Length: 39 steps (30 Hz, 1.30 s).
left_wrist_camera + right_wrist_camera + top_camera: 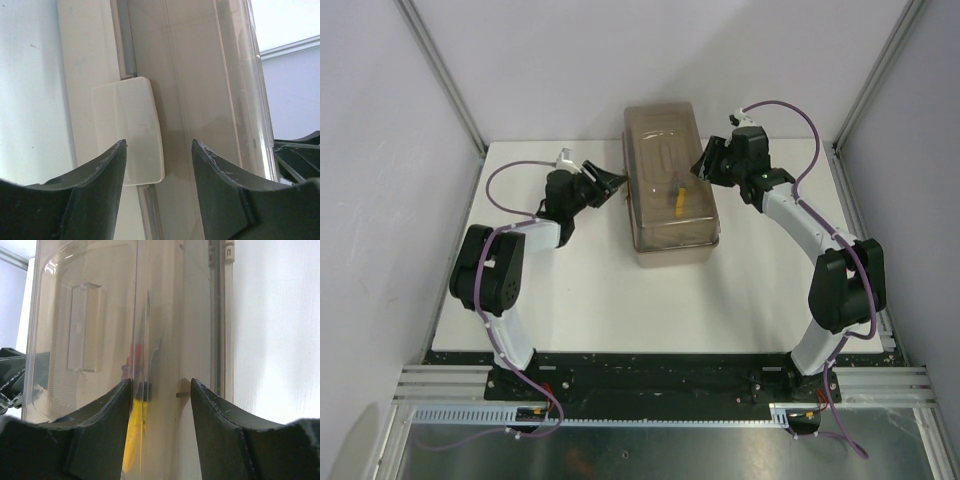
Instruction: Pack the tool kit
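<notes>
**A:** Beige plastic under a brownish see-through lid (660, 140): that's the toolbox (672, 243). It sits at the far middle of the desk (620, 300), lid down, with one arm on each side.

**B:** Why flank it like that?

**A:** The clasps, I'd guess. The left tool (613, 183) faces the box's left wall with its jaws apart and holding nothing. The beige clasp (129, 131) shows just ahead, between them, so it looks lined up to press that clasp home.

**B:** And the other side?

**A:** The right tool (703, 165) mirrors it at the right wall, jaws apart and empty too. It may be there to brace the box so a push from the left doesn't slide it. I can't tell whether it touches the wall.

**B:** Anything inside?

**A:** A yellow-handled hand tool (677, 200) shows through the lid, with something red beside it. With the contents in and the lid down, I judge fastening is what remains.
</notes>
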Tool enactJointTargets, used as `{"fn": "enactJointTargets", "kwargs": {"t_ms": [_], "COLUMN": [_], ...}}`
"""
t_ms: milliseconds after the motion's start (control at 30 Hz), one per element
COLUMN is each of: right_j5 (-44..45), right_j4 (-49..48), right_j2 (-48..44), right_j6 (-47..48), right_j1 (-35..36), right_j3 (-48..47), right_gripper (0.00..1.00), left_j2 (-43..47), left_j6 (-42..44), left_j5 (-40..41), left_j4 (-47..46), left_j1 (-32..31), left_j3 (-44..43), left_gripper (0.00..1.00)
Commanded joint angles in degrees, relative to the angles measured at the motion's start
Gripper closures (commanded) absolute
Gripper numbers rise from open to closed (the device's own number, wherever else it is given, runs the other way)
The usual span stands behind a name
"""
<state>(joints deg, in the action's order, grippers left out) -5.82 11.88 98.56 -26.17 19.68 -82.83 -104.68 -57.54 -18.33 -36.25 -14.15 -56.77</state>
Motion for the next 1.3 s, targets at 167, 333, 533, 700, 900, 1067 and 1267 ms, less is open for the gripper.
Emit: {"fn": "enactJointTargets", "kwargs": {"t_ms": [167, 333, 533, 700, 900, 1067, 1267], "right_j5": [-2.4, -2.2, -2.0, -2.0, -2.1, -2.3, -2.4], "right_j4": [3.7, 3.7, 3.8, 3.7, 3.1, 2.8, 2.8], "right_j2": [4.0, 4.1, 4.0, 4.2, 4.3, 4.4, 4.4], "right_j6": [-1.0, -0.9, -0.9, -1.0, -1.2, -1.3, -1.3], "right_j1": [2.2, 2.2, 2.2, 2.1, 2.0, 1.8, 1.5], "right_j3": [2.3, 2.3, 2.3, 2.3, 2.3, 2.2, 2.3], "right_gripper": [0.47, 0.47, 0.47, 0.48, 0.47, 0.47, 0.47], "left_j2": [2.5, 1.5, 1.7, 2.3, 3.0, 1.9, -0.2], "left_j6": [3.9, 2.7, 3.2, 3.5, 2.5, 0.4, 1.3], "left_j5": [-1.9, -2.4, -2.5, -1.8, -0.6, -0.8, 0.1], "left_j4": [4.1, 5.9, 5.9, 5.9, 6.0, 6.0, 8.1], "left_j1": [-2.7, -1.5, -0.4, 1.6, 4.2, 6.0, 6.6], "left_j3": [-2.2, -3.5, -3.8, -3.0, -0.9, -0.2, -1.5], "left_gripper": [0.37, 0.37, 0.3, 0.16, 0.14, 0.19, 0.24]}}
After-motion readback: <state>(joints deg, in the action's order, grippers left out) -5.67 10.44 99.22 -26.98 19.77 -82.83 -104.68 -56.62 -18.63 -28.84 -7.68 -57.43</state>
